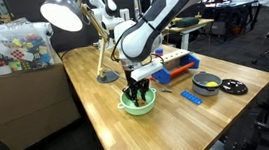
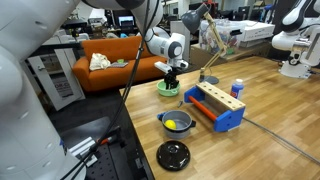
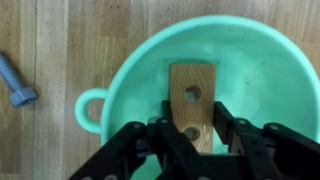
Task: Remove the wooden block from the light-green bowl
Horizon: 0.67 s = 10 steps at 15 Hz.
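Note:
The light-green bowl [image 3: 125,75] sits on the wooden table and shows in both exterior views [image 1: 139,105] [image 2: 168,89]. The wooden block [image 3: 193,80], tan with two round holes, lies inside it. My gripper [image 3: 193,106] reaches down into the bowl, with one black finger pressed against each long side of the block, so it is shut on it. In the exterior views the gripper [image 1: 138,91] [image 2: 170,79] points straight down into the bowl and partly hides the block.
A blue bolt [image 3: 15,82] lies on the table beside the bowl. A blue rack [image 1: 171,67], a grey bowl with yellow contents [image 1: 207,81], a black lid [image 1: 233,88] and a flat blue piece [image 1: 191,96] lie nearby. A desk lamp [image 1: 68,14] stands behind.

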Available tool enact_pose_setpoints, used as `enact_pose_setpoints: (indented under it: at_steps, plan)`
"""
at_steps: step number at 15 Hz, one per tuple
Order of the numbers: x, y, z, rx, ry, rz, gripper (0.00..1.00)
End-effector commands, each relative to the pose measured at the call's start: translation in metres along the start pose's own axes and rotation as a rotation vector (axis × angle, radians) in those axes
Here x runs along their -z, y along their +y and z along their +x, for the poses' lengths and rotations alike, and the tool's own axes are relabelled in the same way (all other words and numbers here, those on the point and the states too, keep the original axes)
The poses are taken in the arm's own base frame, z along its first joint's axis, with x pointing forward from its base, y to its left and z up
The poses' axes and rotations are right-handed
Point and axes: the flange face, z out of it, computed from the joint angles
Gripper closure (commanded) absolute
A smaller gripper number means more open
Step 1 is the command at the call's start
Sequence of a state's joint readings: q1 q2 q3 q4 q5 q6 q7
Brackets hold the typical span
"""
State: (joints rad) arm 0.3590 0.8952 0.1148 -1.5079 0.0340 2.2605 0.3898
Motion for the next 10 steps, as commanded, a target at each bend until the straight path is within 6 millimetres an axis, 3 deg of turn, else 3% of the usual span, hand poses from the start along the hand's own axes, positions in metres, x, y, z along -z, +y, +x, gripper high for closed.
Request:
enact_pose_setpoints:
  at_steps: [1, 6, 10]
  plan:
    - [0.014, 0.001, -0.005, 0.023, 0.037, 0.021, 0.81]
    - [0.032, 0.005, -0.010, 0.027, 0.082, 0.025, 0.81]
    - [0.057, 0.006, -0.025, 0.040, 0.159, 0.036, 0.81]
